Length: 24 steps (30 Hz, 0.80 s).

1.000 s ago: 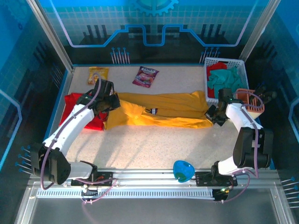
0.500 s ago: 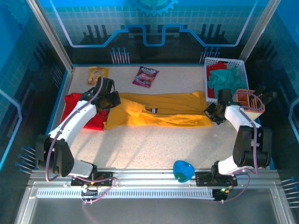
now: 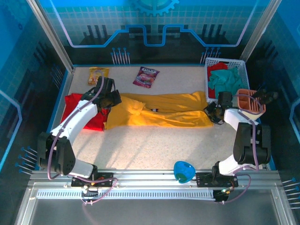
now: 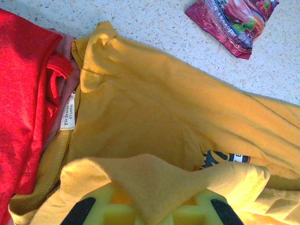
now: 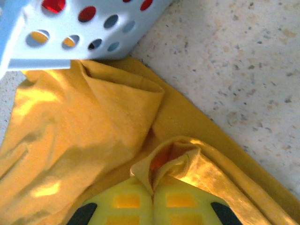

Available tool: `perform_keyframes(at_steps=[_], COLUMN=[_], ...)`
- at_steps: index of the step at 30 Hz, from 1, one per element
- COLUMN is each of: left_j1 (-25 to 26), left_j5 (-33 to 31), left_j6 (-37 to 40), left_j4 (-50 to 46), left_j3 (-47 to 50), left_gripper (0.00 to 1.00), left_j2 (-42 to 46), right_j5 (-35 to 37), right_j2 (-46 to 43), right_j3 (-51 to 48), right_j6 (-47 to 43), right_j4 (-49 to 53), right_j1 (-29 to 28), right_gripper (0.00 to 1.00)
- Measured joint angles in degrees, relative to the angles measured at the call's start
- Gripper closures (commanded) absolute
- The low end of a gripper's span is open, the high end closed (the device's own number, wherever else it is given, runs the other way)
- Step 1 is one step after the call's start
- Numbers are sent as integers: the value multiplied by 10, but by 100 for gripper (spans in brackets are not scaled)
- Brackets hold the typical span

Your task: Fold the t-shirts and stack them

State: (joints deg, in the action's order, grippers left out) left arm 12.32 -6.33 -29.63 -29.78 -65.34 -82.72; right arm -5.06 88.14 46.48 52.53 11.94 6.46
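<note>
We see the mustard-yellow soft cloth t-shirt (image 3: 159, 111) spread on the speckled tabletop (image 3: 154, 145). It stretches leftward from the near-left corner of the white perforated plastic basket (image 3: 225, 60), w/ its right edge just beside that corner. The right gripper (image 3: 212, 112) sits just in front of the same corner, jaws closed on a bunched fold of the tee's right edge. In the right wrist view the fold is pinched btw the yellow-green pads (image 5: 124, 201), basket wall close above. The left gripper (image 3: 111, 99), well left of the basket, is clamped on a fold at the tee's collar end. Its wrist view shows cloth draped over the pads, w/ the small dark chest print (image 4: 225, 158) nearby. The plain bright red cloth t-shirt (image 3: 75, 104) lies farthest left of the basket, touching the yellow tee; a white neck label (image 4: 69, 112) shows where they meet. Teal cloth (image 3: 227, 79) sits inside the basket. Left of the basket, along the back, lie a maroon snack packet (image 3: 146, 76) and, further left, a yellow snack packet (image 3: 98, 75).
</note>
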Motion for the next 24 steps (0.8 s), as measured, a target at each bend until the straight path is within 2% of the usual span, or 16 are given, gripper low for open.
perform_keyframes(at_steps=[3,5,6,10,11,20,24], left_j1=[-2,-4,-5,-9,-9,-16,-26], left_j5=[0,0,0,2,2,10,20], left_j6=[0,0,0,0,0,0,-4], left_j4=[7,12,15,21,23,34,39], left_j3=[7,11,12,15,15,25,26], left_gripper=[100,100,100,100,100,100,100], left_j2=[-3,-6,-8,-15,-17,-17,-19], right_j5=[-2,-5,-6,-12,-14,-43,-60], right_j2=[4,6,6,6,6,3,-10], right_j3=[-1,-2,-2,-4,-4,-22,-51], right_j6=[2,3,5,10,11,6,6], right_j4=[-14,-21,-24,-31,-31,-52,-66], right_j1=[0,0,0,0,0,0,0], right_gripper=[97,89,83,49,43,16,15])
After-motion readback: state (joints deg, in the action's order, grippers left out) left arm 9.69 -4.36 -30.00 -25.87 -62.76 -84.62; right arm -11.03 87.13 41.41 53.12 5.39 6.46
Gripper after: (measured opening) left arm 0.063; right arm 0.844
